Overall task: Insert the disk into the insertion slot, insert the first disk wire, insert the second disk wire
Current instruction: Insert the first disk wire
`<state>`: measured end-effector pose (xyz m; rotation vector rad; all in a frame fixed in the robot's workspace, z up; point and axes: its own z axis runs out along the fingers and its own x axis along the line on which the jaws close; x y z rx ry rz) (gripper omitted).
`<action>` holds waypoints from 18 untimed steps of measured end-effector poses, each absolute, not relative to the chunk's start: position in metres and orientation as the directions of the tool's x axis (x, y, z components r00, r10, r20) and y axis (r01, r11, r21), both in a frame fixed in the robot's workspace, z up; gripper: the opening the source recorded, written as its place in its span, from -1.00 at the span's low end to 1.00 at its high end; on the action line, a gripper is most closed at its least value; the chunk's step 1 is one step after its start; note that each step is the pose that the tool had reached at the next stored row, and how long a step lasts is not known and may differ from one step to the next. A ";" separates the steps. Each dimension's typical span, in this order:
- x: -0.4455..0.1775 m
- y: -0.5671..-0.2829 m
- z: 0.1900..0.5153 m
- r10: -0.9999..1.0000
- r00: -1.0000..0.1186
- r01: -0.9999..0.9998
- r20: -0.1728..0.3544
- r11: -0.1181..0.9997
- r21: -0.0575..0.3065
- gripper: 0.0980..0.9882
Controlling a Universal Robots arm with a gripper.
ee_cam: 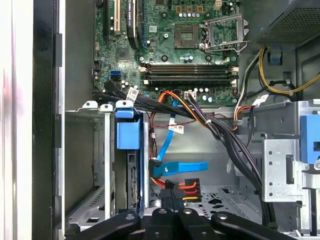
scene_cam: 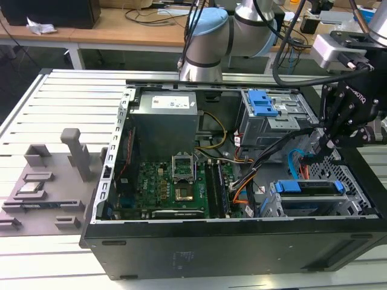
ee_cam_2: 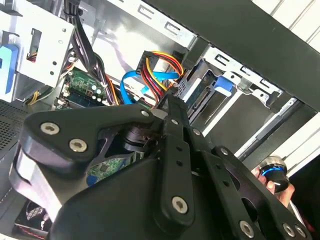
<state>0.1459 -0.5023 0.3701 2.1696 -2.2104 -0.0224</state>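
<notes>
In the first wrist view, the silver perforated sheet-metal drive cage [ee_cam: 85, 205] holds the flat silver hard drive [ee_cam: 132, 180] in its bright blue plastic carrier [ee_cam: 128, 134]. The drive sits edge-on with its label hidden. Just beside it curves the thin flat light-blue cable [ee_cam: 176, 167]; I cannot tell whether its plug is seated. The thin red, orange and black wire bundle [ee_cam: 190, 188] ends in a black plug, partly covered by the black gripper [ee_cam: 171, 193], whose fingers are pinched together on it.

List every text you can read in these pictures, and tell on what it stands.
Only one text is legible.
Power supply label: too small.
Lettering on the gripper: "ROBOTIQ".
White cable tag: too small.
Tag on the second disk wire: too small.
Motherboard print: too small.
</notes>
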 end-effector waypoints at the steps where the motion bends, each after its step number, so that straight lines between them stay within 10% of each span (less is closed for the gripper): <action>1: 0.146 -0.502 0.370 -1.000 -0.018 -0.999 0.021 0.019 0.041 -0.96; 5: 0.146 -0.502 0.370 -1.000 -0.018 -0.999 0.022 0.019 0.041 -0.41; 18: 0.146 -0.502 0.352 -0.999 -0.018 -0.999 0.045 0.020 0.041 -0.41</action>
